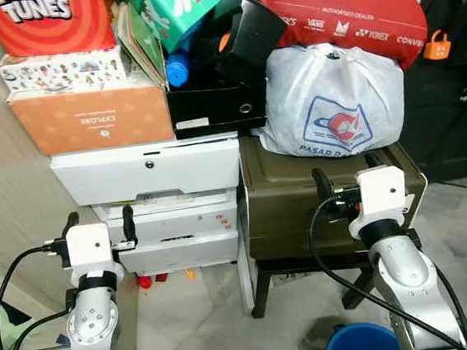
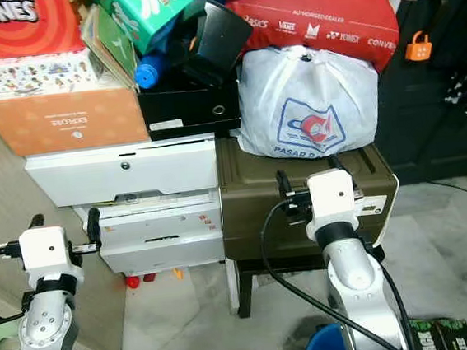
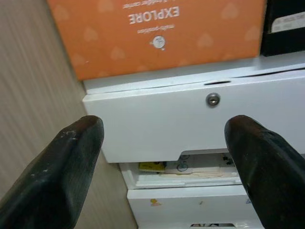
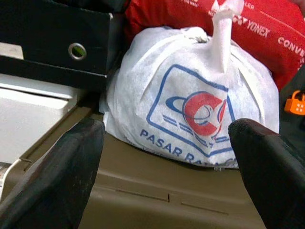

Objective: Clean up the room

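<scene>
Two end effectors, left [image 1: 100, 223] and right [image 1: 347, 172], both spread wide, empty; one white bag [image 1: 332, 99].

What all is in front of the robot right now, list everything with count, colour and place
Tied bag: 1, white with blue and red print, on the olive crate.
Crate: 1, olive, on a dark stool right of the drawers.
Drawers: 1 unit, white, against the wall at left.
Orange box: 1, on the drawers.
Patterned box: 1, white, on the orange box.
Black box: 1, between orange box and bag.
Red bag: 1, behind and above the tied bag.
Bucket: 1, blue, on the floor by the right arm.
Left gripper: open, facing the drawers.
Right gripper: open, facing the tied bag.
</scene>
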### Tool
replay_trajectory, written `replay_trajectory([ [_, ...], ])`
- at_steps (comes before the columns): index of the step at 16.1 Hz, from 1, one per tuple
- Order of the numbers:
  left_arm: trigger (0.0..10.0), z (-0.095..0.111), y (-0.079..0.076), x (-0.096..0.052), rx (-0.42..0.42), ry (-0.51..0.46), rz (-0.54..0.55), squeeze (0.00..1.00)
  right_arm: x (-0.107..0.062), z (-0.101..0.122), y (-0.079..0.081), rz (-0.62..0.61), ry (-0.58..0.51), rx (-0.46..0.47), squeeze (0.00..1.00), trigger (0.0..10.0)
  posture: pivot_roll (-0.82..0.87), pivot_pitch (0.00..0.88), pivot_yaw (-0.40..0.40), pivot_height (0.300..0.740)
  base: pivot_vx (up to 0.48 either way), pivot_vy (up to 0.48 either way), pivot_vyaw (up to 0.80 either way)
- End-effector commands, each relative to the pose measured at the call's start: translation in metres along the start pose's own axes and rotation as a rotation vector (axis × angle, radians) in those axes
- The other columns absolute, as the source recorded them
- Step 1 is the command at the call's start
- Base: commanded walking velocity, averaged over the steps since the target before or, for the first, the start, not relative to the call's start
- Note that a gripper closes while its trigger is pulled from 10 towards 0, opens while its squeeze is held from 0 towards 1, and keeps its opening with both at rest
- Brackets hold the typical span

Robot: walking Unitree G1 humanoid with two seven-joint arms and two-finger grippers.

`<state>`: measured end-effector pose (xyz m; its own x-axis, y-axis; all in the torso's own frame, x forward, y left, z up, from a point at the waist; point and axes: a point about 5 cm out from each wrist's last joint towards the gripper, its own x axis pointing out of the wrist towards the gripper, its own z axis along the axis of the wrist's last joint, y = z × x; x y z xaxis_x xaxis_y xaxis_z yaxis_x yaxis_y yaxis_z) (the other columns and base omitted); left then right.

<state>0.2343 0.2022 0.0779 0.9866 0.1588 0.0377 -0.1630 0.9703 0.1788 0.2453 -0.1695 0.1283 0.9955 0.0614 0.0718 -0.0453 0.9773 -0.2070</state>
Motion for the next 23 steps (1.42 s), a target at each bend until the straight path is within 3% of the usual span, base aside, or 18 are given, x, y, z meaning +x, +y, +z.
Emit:
replay_trajectory([
  [1, 10.0, 0.006, 0.0, 0.002, 0.01, -0.025, -0.013, 0.0, 0.001, 0.003, -0.002, -0.01, -0.019, -0.005, 0.0, 10.0, -0.08, 0.0, -0.021, 0.74, 0.0, 0.0, 0.0],
  [5, 10.0, 0.01, 0.004, 0.002, 0.022, -0.032, -0.049, 0.0, -0.017, -0.005, -0.009, -0.068, 0.019, -0.016, 0.0, 10.0, -0.09, 0.0, 0.024, 0.74, 0.0, 0.0, 0.8],
  [9, 10.0, 0.007, 0.006, 0.0, 0.039, -0.016, -0.069, 0.0, -0.022, -0.006, -0.01, -0.073, 0.023, -0.021, 0.0, 10.0, -0.1, 0.0, 0.035, 0.74, 0.0, 0.0, 0.8],
  [11, 10.0, 0.007, 0.004, -0.002, -0.037, 0.011, -0.121, 0.0, -0.024, -0.006, -0.011, -0.074, 0.027, -0.028, 0.0, 10.0, -0.1, 0.0, 0.034, 0.74, 0.0, 0.0, 0.8],
  [14, 10.0, 0.007, 0.008, -0.005, 0.001, -0.001, -0.099, 0.0, -0.021, -0.006, -0.01, -0.075, 0.025, -0.021, 0.0, 10.0, -0.1, 0.0, 0.03, 0.74, 0.0, 0.0, 0.8],
  [18, 10.0, -0.001, 0.015, -0.014, 0.014, 0.029, -0.084, 0.0, -0.032, -0.008, -0.015, -0.066, 0.046, -0.024, 0.0, 10.0, -0.1, 0.0, 0.027, 0.74, 0.0, 0.0, 0.5],
  [23, 10.0, -0.001, 0.013, -0.012, -0.014, 0.036, -0.069, 0.0, -0.019, -0.006, -0.017, -0.058, 0.028, -0.029, 0.0, 10.0, -0.1, 0.0, 0.005, 0.74, 0.0, 0.0, 0.0],
])
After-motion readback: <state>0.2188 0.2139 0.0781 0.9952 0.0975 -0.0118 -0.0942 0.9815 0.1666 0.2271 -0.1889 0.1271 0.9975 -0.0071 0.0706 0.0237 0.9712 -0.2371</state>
